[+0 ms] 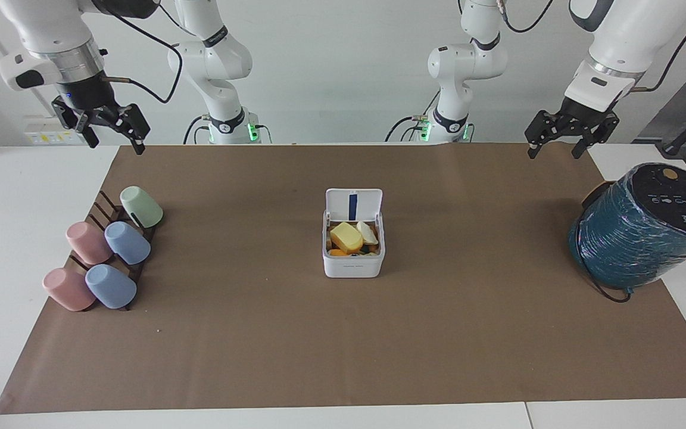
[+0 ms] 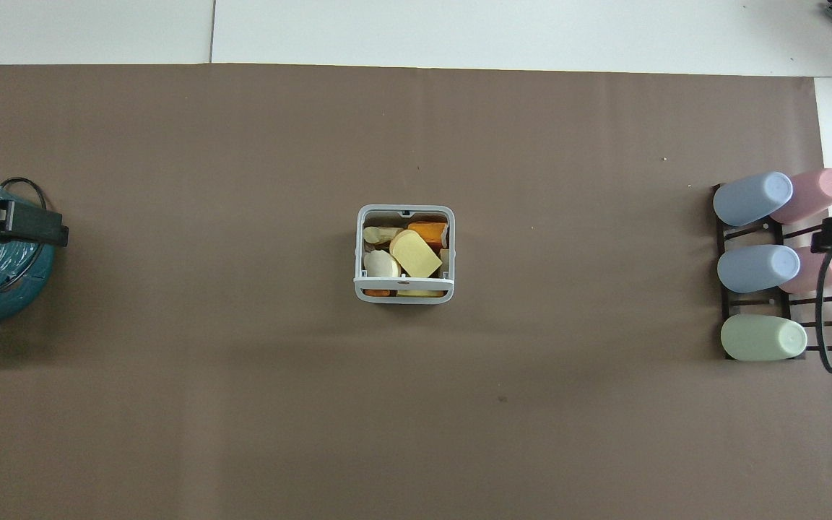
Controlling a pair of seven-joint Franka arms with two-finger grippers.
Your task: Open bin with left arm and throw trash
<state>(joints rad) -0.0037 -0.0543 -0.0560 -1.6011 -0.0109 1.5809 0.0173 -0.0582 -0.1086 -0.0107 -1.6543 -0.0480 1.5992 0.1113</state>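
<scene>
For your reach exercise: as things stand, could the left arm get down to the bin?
Probably yes: the left gripper hangs open and empty, with only bare brown paper between it and the open bin.

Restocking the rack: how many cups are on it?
5, all on the rack at the right arm's end: green cup nearest the robots, then pink beside blue, then pink beside blue.

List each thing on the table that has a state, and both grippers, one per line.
Bin: lid open, standing upright.
Trash: inside the bin; yellow, orange and cream pieces show.
Cups: five, standing upside down on the rack at the right arm's end.
Teal cylinder: standing upright, at the left arm's end.
Left gripper: open, empty, raised near the teal cylinder.
Right gripper: open, empty, raised at the mat's edge near the cups.
</scene>
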